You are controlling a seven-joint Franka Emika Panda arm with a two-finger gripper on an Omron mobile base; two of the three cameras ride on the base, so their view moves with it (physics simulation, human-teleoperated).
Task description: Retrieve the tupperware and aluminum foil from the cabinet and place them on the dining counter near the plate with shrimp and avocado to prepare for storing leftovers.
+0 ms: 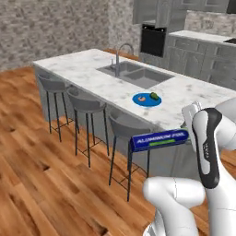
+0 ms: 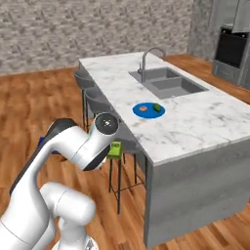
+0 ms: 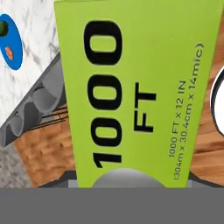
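The jaws are clamping the aluminum foil, the gripper carrying it level in the air just short of the dining counter. The long box is showing a dark-blue side with white lettering and a bright green face with black print. The plate with shrimp and avocado is sitting on the marble beside the sink.

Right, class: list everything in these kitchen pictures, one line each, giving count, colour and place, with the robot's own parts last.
aluminum foil box: one, dark blue with a green face, held in the air off the island's near edge
plate with shrimp and avocado: one, bright blue, on the marble top
dining counter: one, white-grey marble
sink: one, steel, double
faucet: one, arched
stools: three, grey, along the island
oven: one, black, far wall
gripper: one, shut on the foil box
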